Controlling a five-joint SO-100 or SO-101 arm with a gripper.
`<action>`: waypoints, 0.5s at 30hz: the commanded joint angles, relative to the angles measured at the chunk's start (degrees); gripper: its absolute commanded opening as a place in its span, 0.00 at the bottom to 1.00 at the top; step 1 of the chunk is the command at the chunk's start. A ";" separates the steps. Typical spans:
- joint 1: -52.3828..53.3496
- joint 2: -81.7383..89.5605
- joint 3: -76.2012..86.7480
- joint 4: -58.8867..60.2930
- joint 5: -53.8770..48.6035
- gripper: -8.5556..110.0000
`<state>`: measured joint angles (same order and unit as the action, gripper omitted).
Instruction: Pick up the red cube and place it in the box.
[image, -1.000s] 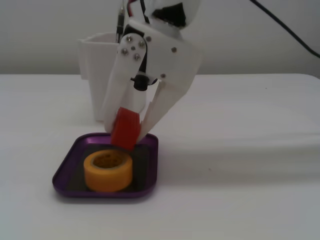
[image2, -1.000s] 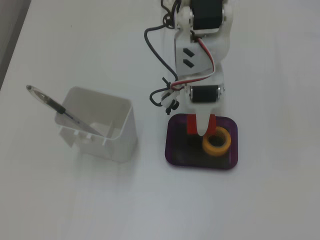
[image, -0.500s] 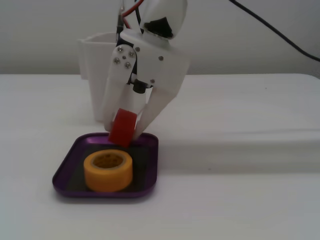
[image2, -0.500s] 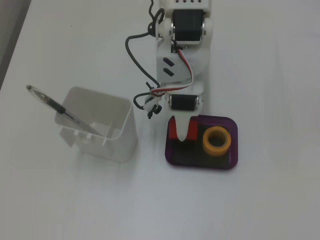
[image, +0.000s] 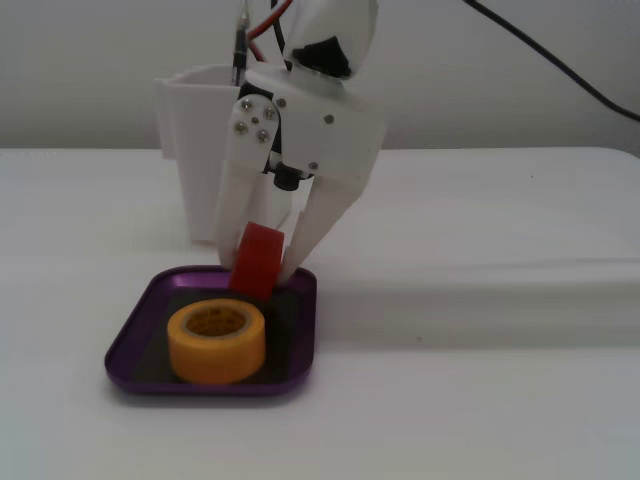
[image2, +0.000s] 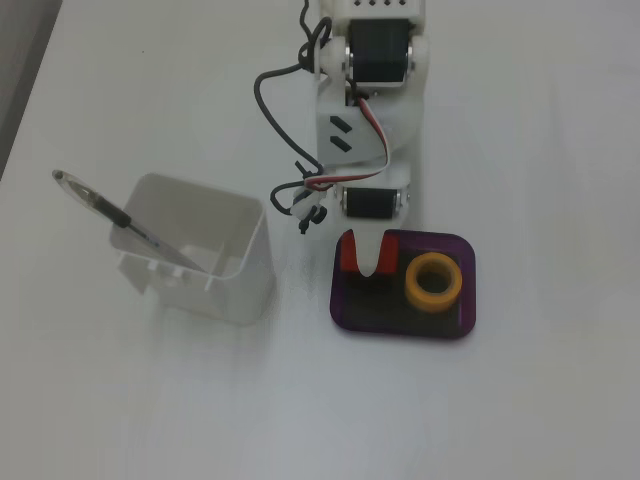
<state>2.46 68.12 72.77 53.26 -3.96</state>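
Note:
The red cube (image: 258, 260) sits between the two white fingers of my gripper (image: 265, 274), which is shut on it. It hangs low over the far part of the purple box (image: 135, 330), just behind the yellow-orange tape roll (image: 216, 342) that lies in the box. I cannot tell whether the cube touches the floor. In the other fixed view, the gripper (image2: 370, 264) points down into the box (image2: 468, 300) near its arm-side left corner. The cube (image2: 346, 256) shows red beside the finger, left of the tape roll (image2: 434, 282).
A tall white square cup (image: 195, 130) stands right behind the box, close to the gripper; it (image2: 205, 262) holds a pen (image2: 120, 215). The arm's cables (image2: 285, 190) hang near the cup. A black cable (image: 560, 65) runs along the back wall.

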 joint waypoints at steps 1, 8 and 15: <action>0.00 1.05 -1.93 0.44 -0.18 0.07; -0.09 1.76 -2.02 0.53 0.44 0.18; -0.18 2.81 -6.06 7.21 0.44 0.20</action>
<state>2.55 68.12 71.81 56.78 -3.96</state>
